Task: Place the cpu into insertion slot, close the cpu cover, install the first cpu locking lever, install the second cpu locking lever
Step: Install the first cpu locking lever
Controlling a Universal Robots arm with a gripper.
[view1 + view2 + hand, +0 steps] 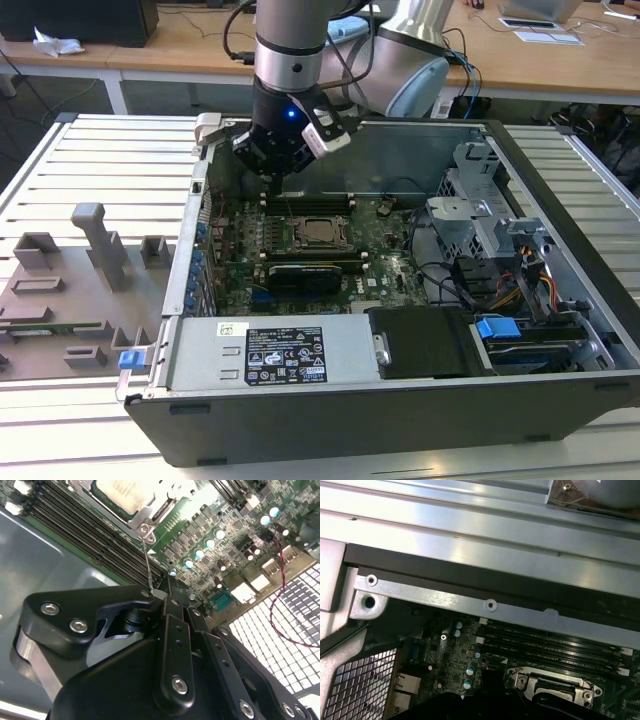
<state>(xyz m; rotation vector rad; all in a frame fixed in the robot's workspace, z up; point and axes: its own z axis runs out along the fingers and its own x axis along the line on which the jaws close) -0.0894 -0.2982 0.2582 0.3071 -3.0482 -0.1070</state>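
1. The gripper [159,594] hangs inside the open computer case [560,390], over the far edge of the motherboard [300,262]; in the exterior view it [275,180] sits under the arm's silver wrist, with a blue light glowing on its body.
2. In the second wrist view its black fingers [107,605] are drawn together, holding nothing, at the tip of a thin wire locking lever [147,562], which rises from the socket corner straight to the fingertips.
3. Just beyond the fingertips, at the lever's other end, lies the cpu cover [150,517], a silvery frame lying flat over the socket; its corner screw sits beside the lever's foot.
4. Through the cover's window shows the cpu [122,492], its pale metal top seated in the socket. In the exterior view the cpu [320,232] lies a little nearer the camera than the gripper, at the board's centre.
5. Between the gripper and the socket run the long black memory slots [85,535], parallel to the cover's edge; in the first wrist view they [555,642] lie just above the cover [555,690].
6. To the other side of the fingers, round capacitors [210,544] dot the green board, and a red-and-black twisted cable [280,575] crosses toward the perforated rear panel [280,625].
7. Farther off, at the exterior view's left, grey fixture blocks [100,245] stand on the slatted table [120,150] outside the case.
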